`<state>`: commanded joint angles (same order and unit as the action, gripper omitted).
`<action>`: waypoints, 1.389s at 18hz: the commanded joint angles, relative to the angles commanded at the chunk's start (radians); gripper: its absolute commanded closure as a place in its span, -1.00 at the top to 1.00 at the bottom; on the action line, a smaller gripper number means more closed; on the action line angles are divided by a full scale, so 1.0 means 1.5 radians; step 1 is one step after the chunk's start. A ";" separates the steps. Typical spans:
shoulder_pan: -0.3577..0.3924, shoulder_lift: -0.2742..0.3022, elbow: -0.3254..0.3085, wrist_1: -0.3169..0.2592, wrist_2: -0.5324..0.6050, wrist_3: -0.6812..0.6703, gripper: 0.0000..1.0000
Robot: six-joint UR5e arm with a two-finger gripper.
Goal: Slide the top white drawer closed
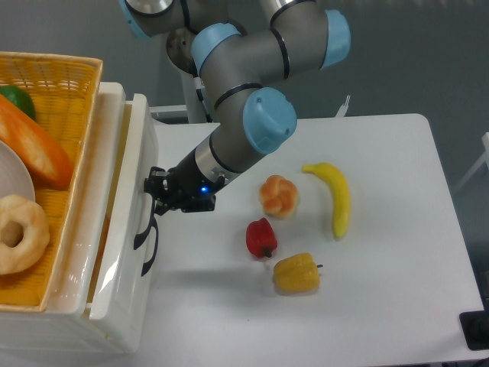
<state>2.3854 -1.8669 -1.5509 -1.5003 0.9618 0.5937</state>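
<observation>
The end effector (pixel 155 197) presses against the top white drawer (pixel 131 229) at its curved black handle (pixel 145 243); I cannot tell whether its fingers are apart. The drawer sits nearly shut beside the yellow wicker basket (pixel 53 76). A red pepper (pixel 260 238) lies nearby on the tabletop (pixel 382 267).

banana (pixel 337 197), bun (pixel 278 196), red pepper (pixel 261 238), yellow pepper (pixel 297 273) on table (pixel 390 306)

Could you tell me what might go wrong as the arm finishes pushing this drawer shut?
The top white drawer is almost shut, so further pushing could shove the whole cabinet and jostle the yellow basket on top. The end effector sits against the black handle and might slip off or snag it.
</observation>
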 joint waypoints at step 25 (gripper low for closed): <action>0.111 -0.010 0.018 0.047 0.160 -0.014 0.09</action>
<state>2.5523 -1.8822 -1.5232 -1.4297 1.2025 0.5722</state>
